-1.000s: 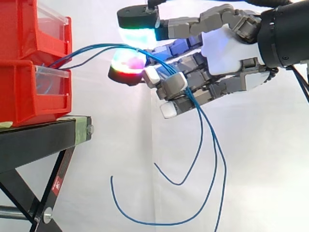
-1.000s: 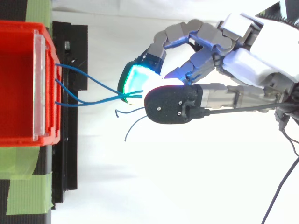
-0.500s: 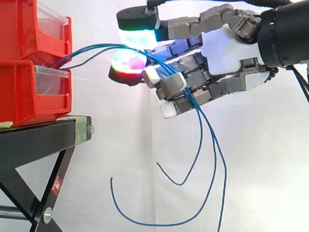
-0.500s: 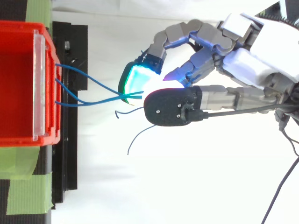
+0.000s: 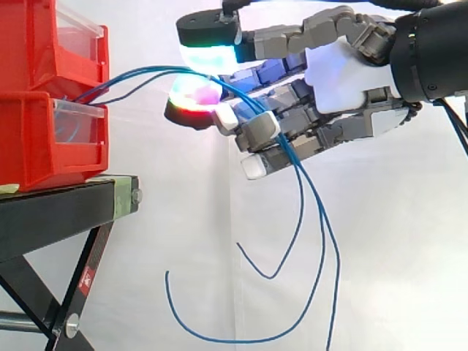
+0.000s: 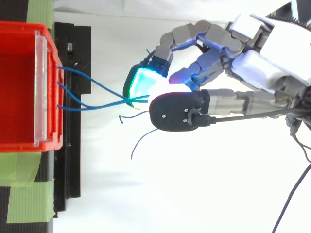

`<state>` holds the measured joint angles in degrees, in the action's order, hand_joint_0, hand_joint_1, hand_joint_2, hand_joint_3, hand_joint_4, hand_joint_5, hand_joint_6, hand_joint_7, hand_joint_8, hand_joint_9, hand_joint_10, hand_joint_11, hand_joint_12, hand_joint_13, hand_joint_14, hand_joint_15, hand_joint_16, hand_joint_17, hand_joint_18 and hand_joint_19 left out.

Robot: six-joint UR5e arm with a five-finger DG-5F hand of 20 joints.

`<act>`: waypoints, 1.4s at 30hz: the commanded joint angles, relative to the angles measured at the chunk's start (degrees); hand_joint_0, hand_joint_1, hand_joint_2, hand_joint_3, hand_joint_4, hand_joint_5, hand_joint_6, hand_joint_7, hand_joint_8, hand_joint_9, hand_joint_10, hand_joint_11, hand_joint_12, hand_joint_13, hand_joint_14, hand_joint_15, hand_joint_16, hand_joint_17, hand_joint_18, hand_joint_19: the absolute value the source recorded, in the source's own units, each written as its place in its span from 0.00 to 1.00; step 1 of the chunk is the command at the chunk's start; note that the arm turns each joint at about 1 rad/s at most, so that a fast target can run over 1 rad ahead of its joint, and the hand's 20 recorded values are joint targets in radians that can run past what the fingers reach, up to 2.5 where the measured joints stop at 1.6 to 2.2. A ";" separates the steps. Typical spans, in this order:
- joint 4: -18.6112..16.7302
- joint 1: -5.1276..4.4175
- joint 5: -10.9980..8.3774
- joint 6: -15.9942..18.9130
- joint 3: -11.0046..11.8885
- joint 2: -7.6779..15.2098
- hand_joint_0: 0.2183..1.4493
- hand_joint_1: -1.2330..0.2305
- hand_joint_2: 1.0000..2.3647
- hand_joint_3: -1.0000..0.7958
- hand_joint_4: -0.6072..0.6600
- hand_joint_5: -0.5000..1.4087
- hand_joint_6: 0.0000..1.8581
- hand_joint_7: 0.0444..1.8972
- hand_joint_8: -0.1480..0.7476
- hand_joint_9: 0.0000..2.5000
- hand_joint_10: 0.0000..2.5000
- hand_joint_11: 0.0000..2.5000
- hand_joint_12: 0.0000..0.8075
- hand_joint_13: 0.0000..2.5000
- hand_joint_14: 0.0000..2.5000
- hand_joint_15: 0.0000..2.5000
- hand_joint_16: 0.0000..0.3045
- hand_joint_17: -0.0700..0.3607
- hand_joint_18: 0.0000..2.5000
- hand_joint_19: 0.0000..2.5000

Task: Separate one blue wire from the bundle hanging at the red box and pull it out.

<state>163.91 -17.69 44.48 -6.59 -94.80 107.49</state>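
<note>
Blue wires [image 5: 146, 71] swayed; side view shows loops.

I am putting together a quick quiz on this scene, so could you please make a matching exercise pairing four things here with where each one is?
Things:
1. blue wires
2. red bins
3. black stand
4. green tape

Places:
A. underneath the bins
B. stuck on the stand's top beside the bin
C. stacked on the stand
D. leading from a bin's front to the hand, ends dangling below it

Pairs: 1-D, 2-C, 3-A, 4-B.
</note>
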 commanded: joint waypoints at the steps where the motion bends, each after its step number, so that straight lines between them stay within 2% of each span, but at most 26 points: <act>1: 0.01 0.02 -0.01 0.00 -0.04 0.00 0.37 0.26 0.02 0.48 0.55 0.15 0.52 0.48 0.56 0.41 0.01 0.46 0.53 0.44 0.08 0.65 0.18 0.44 0.33 0.26; 10: 0.01 0.02 0.08 0.09 -0.04 0.00 0.37 0.27 0.01 0.46 0.57 0.15 0.52 0.46 0.53 0.45 0.00 0.56 0.54 0.44 0.14 0.64 0.18 0.44 0.34 0.27; 13: 0.01 -0.07 0.08 0.18 0.05 0.00 0.36 0.27 0.02 0.45 0.58 0.15 0.52 0.46 0.52 0.45 0.00 0.58 0.54 0.43 0.22 0.63 0.18 0.44 0.35 0.28; 14: 0.01 -0.07 0.08 0.18 -0.04 0.00 0.37 0.27 0.01 0.44 0.58 0.15 0.52 0.45 0.52 0.45 0.00 0.59 0.55 0.42 0.27 0.62 0.17 0.44 0.35 0.29; 23: 0.09 0.11 0.26 0.53 -0.04 0.00 0.41 0.24 0.01 0.42 0.58 0.15 0.52 0.44 0.52 0.45 0.00 0.61 0.55 0.40 0.39 0.60 0.17 0.44 0.37 0.30; 31: 0.09 0.11 0.08 0.44 -0.04 0.00 0.42 0.24 0.01 0.41 0.60 0.14 0.52 0.43 0.53 0.43 0.00 0.60 0.55 0.39 0.41 0.59 0.17 0.44 0.37 0.29; 42: 0.01 0.02 -0.01 0.35 -0.04 0.00 0.43 0.22 0.00 0.32 0.62 0.14 0.52 0.42 0.53 0.42 0.00 0.60 0.54 0.39 0.41 0.59 0.17 0.44 0.37 0.28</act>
<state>163.92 -17.64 44.51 -6.23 -94.82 107.49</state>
